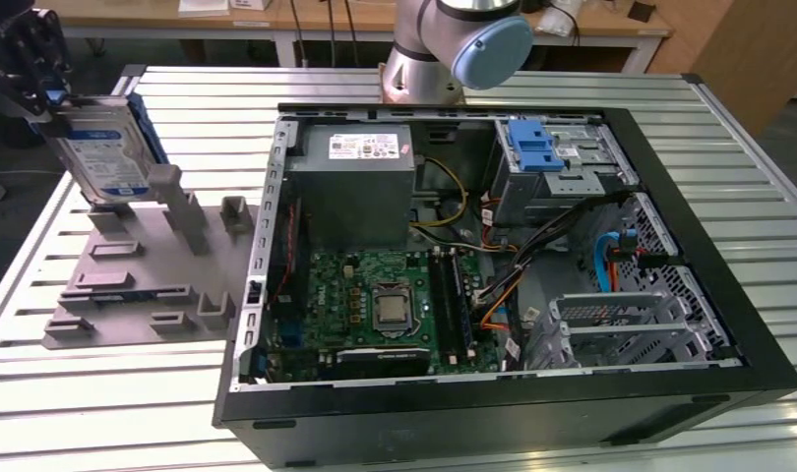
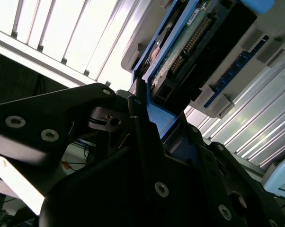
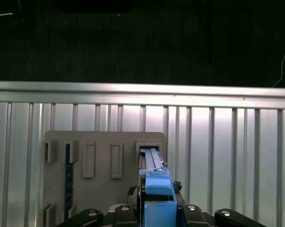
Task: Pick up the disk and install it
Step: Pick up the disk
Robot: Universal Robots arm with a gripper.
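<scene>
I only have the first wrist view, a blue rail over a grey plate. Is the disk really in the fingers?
Observer: Yes. In the exterior view the gripper clamps the disk by its upper end, with the label side facing the camera.
Operator: Where is the computer from there?
Observer: The open case lies beside the grey plate, on the exterior view's right of it.
Operator: Any drive bay visible inside?
Observer: A metal drive cage with a blue latch sits at the case's far side, near the arm's base.
</scene>
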